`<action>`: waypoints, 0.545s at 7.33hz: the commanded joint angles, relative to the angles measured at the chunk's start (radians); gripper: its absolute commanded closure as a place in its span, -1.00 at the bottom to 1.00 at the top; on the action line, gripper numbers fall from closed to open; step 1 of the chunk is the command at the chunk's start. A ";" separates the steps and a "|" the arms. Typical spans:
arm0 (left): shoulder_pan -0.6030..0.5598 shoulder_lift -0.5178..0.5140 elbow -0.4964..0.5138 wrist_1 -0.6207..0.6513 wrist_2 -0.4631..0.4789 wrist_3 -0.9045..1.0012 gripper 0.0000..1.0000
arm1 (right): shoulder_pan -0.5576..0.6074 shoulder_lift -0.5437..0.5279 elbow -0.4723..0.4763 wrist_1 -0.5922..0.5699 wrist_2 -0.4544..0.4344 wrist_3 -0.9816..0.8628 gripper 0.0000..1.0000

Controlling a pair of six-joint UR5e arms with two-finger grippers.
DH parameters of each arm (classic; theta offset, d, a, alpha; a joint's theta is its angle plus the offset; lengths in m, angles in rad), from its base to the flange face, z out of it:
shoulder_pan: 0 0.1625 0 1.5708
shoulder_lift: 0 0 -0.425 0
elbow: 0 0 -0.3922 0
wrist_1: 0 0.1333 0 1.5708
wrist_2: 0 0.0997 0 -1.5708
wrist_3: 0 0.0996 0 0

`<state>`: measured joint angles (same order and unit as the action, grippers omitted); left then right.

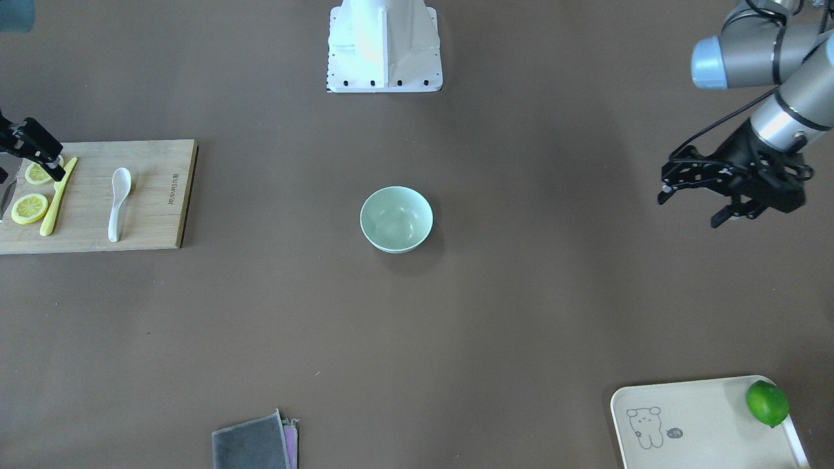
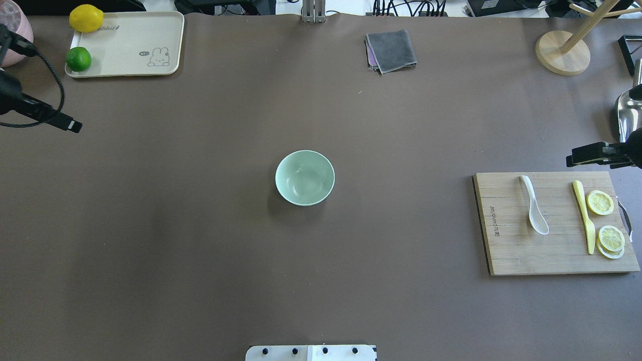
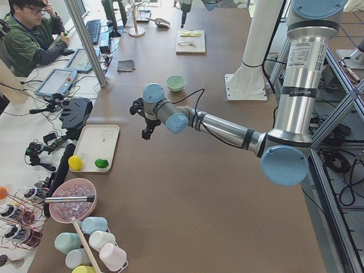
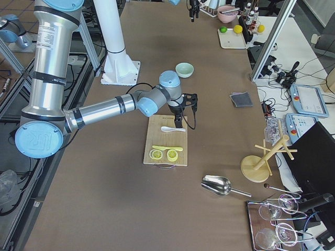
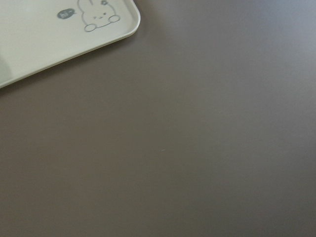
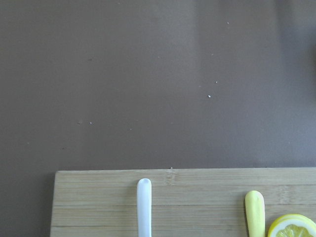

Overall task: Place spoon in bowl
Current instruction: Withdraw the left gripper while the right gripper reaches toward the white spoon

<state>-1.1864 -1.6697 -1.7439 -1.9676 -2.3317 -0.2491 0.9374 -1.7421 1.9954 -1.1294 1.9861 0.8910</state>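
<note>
white spoon (image 2: 533, 205), mint-green bowl (image 2: 305, 178), yellow knife (image 2: 584, 216), brown table (image 2: 200, 250)

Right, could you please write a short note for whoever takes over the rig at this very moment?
Left tool: open, empty, hovering at the table's side, far from the spoon.
Right tool: over the cutting board's far edge, holding nothing; open.
Spoon: lying on the board, untouched.
Bowl: mid-table, empty.
Done: nothing. Left: grasp spoon, carry it to the bowl, release.
</note>
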 commanded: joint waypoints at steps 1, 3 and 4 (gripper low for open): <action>-0.012 0.007 0.011 -0.002 -0.006 0.024 -0.98 | -0.109 0.012 -0.067 0.073 -0.107 0.058 -0.97; -0.012 0.005 0.011 -0.002 -0.005 0.021 -0.98 | -0.143 0.018 -0.215 0.320 -0.112 0.113 -0.88; -0.010 0.005 0.011 -0.002 -0.005 0.016 -0.98 | -0.146 0.018 -0.221 0.336 -0.113 0.129 -0.71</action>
<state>-1.1975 -1.6642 -1.7336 -1.9696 -2.3364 -0.2291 0.8018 -1.7262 1.8114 -0.8627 1.8770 0.9922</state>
